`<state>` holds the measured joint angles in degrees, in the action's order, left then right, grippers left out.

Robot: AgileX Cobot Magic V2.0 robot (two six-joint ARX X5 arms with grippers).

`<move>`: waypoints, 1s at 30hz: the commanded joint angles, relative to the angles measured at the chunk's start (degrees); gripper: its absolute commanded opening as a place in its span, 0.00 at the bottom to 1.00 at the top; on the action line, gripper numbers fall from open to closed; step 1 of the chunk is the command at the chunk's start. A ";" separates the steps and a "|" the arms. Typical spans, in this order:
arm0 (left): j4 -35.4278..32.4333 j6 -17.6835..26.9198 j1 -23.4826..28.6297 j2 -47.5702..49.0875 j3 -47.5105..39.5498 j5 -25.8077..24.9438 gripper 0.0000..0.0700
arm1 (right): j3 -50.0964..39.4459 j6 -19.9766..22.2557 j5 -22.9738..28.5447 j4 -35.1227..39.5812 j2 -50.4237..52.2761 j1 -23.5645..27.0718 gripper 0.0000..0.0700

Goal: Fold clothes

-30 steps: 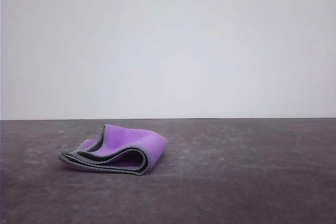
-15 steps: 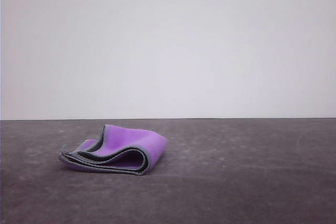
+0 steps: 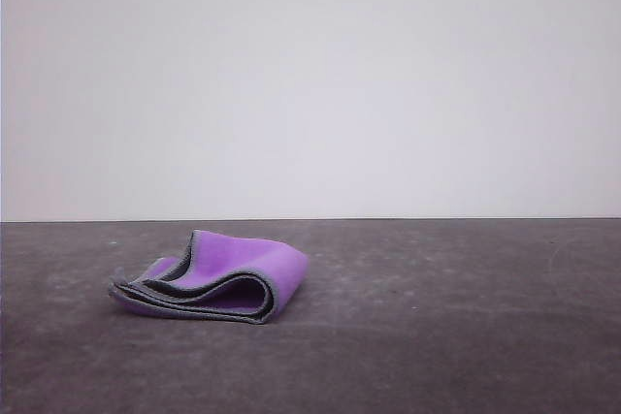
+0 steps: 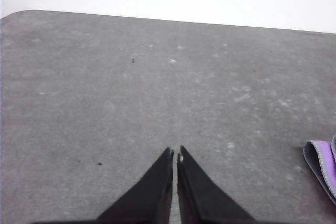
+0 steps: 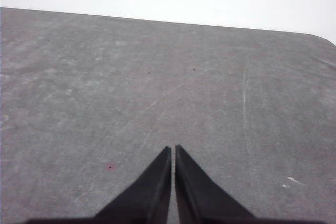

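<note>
The cloth lay on the table, folded over on itself with the purple side out and the grey hem showing in curled layers. It looked soft, thin and light, so it would likely bend and flop when lifted, and it could slide a little on the smooth top. It should not break. The best place to take hold seemed to be a loose corner or the hem edge, where the layers stood up a bit and were not pressed flat.

The left gripper had its jaws closed together with nothing between them. One corner of the cloth lay well off to one side of those jaws, not touching them. The right gripper was also closed and held nothing, with bare table ahead of its jaws.

There was lots of open table around the cloth for moving. The far table edge and its rounded corners were well away from both jaws.
</note>
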<state>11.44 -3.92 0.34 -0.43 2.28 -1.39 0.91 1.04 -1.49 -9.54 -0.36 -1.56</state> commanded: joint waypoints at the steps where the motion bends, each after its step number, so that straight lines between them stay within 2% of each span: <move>1: 0.70 0.17 0.02 -0.09 -0.74 0.14 0.00 | -0.20 -0.81 0.02 0.77 0.15 -0.17 0.01; 30: 0.70 0.17 0.02 -0.09 -0.74 0.13 0.00 | -0.20 -0.81 0.02 0.77 0.15 -0.17 0.01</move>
<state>11.44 -3.92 0.34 -0.43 2.28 -1.40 0.91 1.04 -1.50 -9.54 -0.36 -1.56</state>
